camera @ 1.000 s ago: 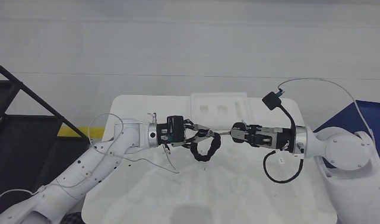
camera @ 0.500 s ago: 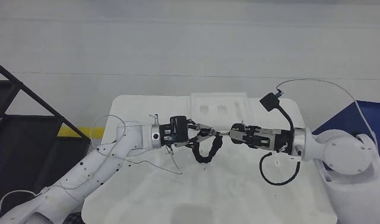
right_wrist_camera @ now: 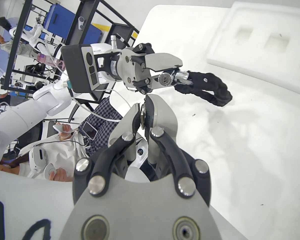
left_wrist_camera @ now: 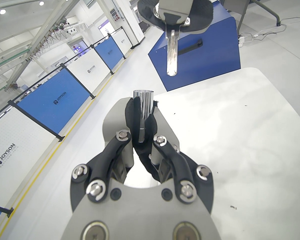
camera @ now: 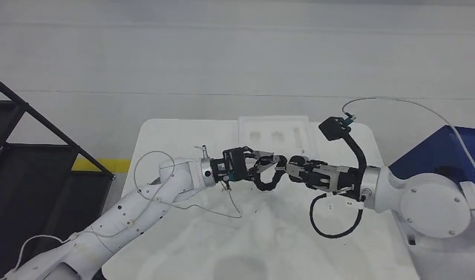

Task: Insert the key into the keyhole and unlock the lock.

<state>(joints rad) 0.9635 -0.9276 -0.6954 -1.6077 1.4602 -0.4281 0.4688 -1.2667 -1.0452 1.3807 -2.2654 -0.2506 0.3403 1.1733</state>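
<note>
My left gripper (left_wrist_camera: 142,118) is shut on the lock's chrome cylinder (left_wrist_camera: 144,96), held above the white table (camera: 245,235). The lock's black cable loop (right_wrist_camera: 207,88) hangs below that gripper's fingertips. The silver key (left_wrist_camera: 171,51) sits in my right gripper (right_wrist_camera: 145,106), which is shut on its head. The key's blade points at the cylinder's end, with a short gap between the tip and the cylinder. In the right wrist view the keyhole face (right_wrist_camera: 164,79) looks toward the key. From above, the left gripper (camera: 256,163) and right gripper (camera: 291,166) nearly meet over the table's middle.
A white foam tray (camera: 276,135) with several recesses lies at the table's far edge, just behind the grippers. A blue cabinet (camera: 445,154) stands off the table's right side and a black frame (camera: 30,168) off its left.
The left gripper has carried the lock to the right, and the right gripper has come slightly left with the key. The gap between them has closed to a short distance.
</note>
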